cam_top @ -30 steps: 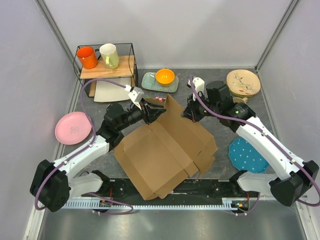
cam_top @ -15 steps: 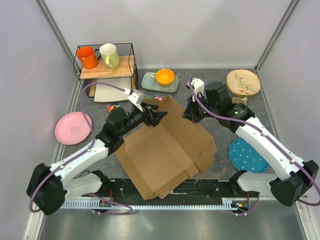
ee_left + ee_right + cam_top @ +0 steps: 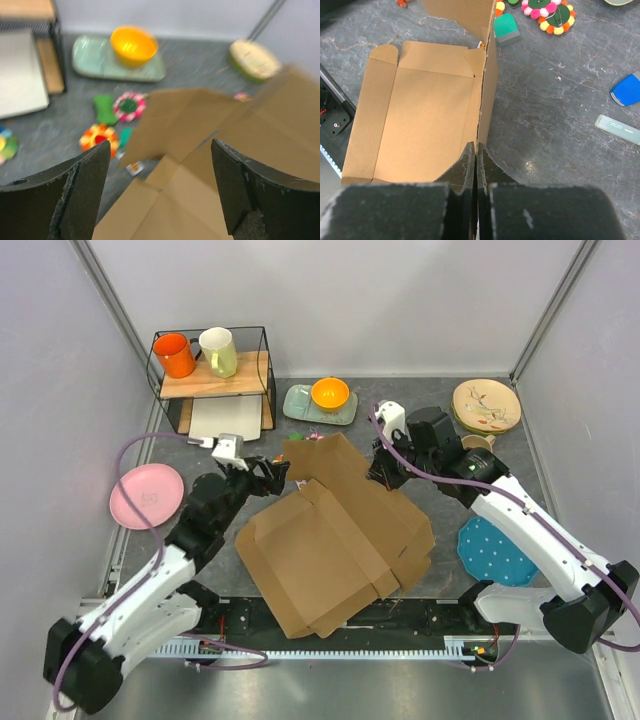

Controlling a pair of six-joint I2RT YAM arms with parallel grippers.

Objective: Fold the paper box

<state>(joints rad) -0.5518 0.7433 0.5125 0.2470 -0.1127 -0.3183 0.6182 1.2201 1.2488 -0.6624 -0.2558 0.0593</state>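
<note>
The paper box (image 3: pixel 330 535) is a big brown cardboard sheet lying open mid-table, its back flap (image 3: pixel 322 458) and right wall raised. My right gripper (image 3: pixel 384 471) is shut on the top edge of that right wall; in the right wrist view the closed fingertips (image 3: pixel 476 148) pinch the thin cardboard edge, with the box floor (image 3: pixel 430 115) to their left. My left gripper (image 3: pixel 268 473) hangs open just left of the back flap, touching nothing. In the left wrist view the gripper (image 3: pixel 160 145) has its two fingers spread wide, and the blurred box (image 3: pixel 225 150) lies beyond them.
A wire rack (image 3: pixel 212 375) with two mugs and a white sheet (image 3: pixel 227 420) stands back left. A green tray with an orange bowl (image 3: pixel 330 394) sits behind the box, small toys (image 3: pixel 127 106) beside it. Plates: pink (image 3: pixel 147 496), teal (image 3: pixel 497 550), beige (image 3: pixel 487 405).
My left gripper has let go of the back flap, opened wide and drawn back to the left. The flap stays raised. The right gripper keeps its hold.
</note>
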